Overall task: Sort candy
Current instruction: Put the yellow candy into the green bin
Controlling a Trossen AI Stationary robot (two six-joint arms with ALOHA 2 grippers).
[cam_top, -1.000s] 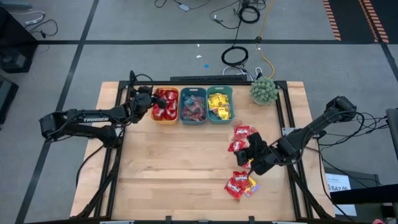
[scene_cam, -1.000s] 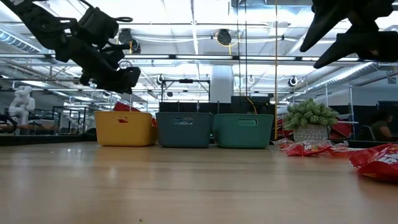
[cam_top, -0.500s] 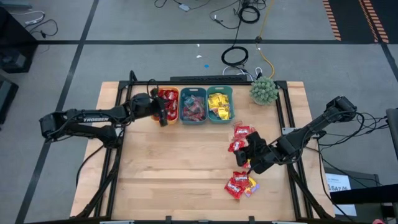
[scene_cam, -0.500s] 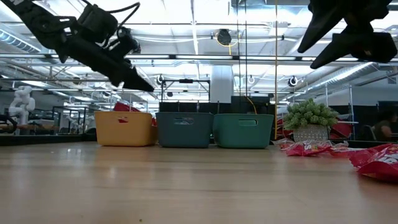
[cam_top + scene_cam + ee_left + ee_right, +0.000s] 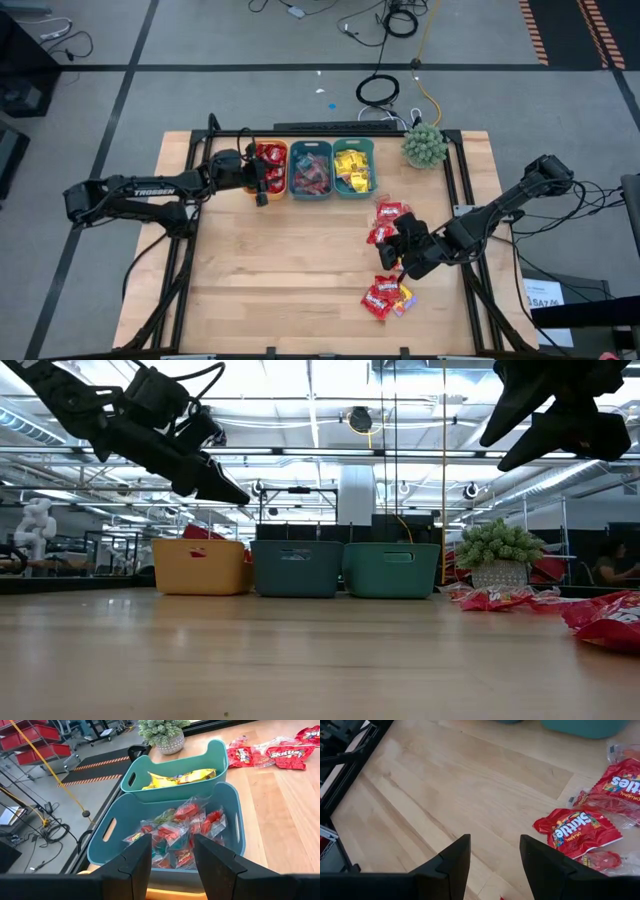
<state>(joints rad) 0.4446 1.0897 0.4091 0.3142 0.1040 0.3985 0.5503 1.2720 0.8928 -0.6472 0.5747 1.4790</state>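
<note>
The candy is partly sorted. Red packets fill the orange bin (image 5: 270, 165), clear-wrapped red pieces lie in the blue bin (image 5: 175, 832), and yellow packets lie in the teal bin (image 5: 177, 776). More red packets (image 5: 386, 222) lie flat on the table's right side, and two other red packets sit nearer with a small yellow piece (image 5: 405, 297). My left gripper (image 5: 262, 185) is open and hangs above the orange bin's near-right part, pointing at the blue bin (image 5: 310, 170). My right gripper (image 5: 397, 250) is open and holds nothing. It hangs above the table between the two groups of loose packets, with a red packet (image 5: 577, 831) just ahead of it.
The three bins stand in a row along the table's far edge. A green spiky plant (image 5: 425, 145) in a pot stands to their right at the far right corner. Bare wood (image 5: 290, 270) stretches over the table's middle and near left. Black frame rails run along both sides.
My left gripper has swung from beside the orange bin's left side toward the table's right. It now hangs over that bin and has turned to point toward the blue bin. My right arm has kept still, and no candy on the table has moved.
</note>
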